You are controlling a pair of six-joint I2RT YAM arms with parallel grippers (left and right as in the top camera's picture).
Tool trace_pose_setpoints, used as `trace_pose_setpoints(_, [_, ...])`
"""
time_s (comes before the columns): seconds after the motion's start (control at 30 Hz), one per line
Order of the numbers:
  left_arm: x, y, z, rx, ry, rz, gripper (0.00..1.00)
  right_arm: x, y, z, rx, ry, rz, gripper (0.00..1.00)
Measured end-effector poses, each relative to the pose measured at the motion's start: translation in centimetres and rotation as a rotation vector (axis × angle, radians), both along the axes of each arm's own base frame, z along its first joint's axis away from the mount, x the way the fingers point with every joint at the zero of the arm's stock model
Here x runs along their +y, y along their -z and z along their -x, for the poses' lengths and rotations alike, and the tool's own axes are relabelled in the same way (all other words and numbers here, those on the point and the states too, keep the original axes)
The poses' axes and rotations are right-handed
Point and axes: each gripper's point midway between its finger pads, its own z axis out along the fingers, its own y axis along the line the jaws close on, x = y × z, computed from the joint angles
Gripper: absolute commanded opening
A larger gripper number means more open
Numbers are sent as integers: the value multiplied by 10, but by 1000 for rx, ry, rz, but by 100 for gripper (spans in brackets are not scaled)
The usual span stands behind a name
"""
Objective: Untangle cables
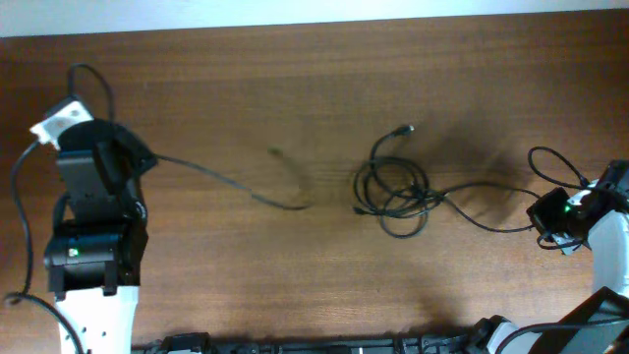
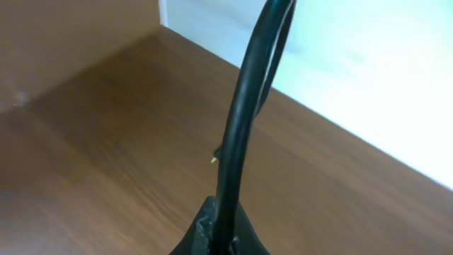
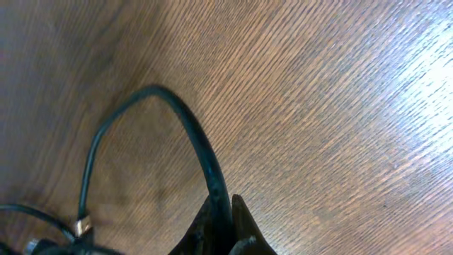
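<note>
Cables [image 1: 480,223]: knot [image 1: 397,202] not undone; one strand [image 1: 226,179] free left of it. Left claw [image 2: 216,237], right claw [image 3: 226,230] each pinch a strand.

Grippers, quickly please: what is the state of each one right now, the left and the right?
Left gripper: closed, holding the single cable.
Right gripper: closed, holding the tangled cable.

Soft even light overhead; wrist views blurry.
The left wrist view blows out white at upper right, its near cable [image 2: 241,142] out of focus; glare streaks the table [image 3: 417,85] at the right wrist view's right edge.
</note>
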Motion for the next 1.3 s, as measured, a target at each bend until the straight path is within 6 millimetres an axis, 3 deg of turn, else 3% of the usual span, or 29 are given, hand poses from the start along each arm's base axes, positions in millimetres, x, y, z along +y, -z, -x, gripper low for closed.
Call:
trace_pose_setpoints(0.17, [36,-20,1,-103,-113,-3,0,2,-1,-1,-9,-3,-11,4])
trace_pose_setpoints(0.3, [20,-29,-14,-168,14,61,0,3,-1,-3,-17,-6,-16,9])
trace_pose_setpoints(0.47, [0,-22,-30,-159,136,122,0,10,-1,-8,-20,-29,-24,57])
trace_pose_setpoints(0.57, [-4,-9,-44,-131,165,146,0,20,0,-13,-19,-66,-25,99])
trace_pose_setpoints(0.73, [-1,0,-62,-128,173,151,0,37,1,-18,-10,-126,-33,99])
trace_pose_setpoints(0.83, [-1,5,-66,-117,174,155,0,59,2,-9,22,-151,-124,99])
trace_pose_setpoints(1.03, [-2,12,-63,-88,172,164,0,140,-32,-41,-210,-385,-418,99])
trace_pose_setpoints(1.17, [-3,25,-57,-33,167,180,0,193,-43,-43,-239,-565,-498,99])
trace_pose_setpoints(1.3, [-8,35,-52,13,180,205,0,233,-50,-44,-280,-722,-523,99])
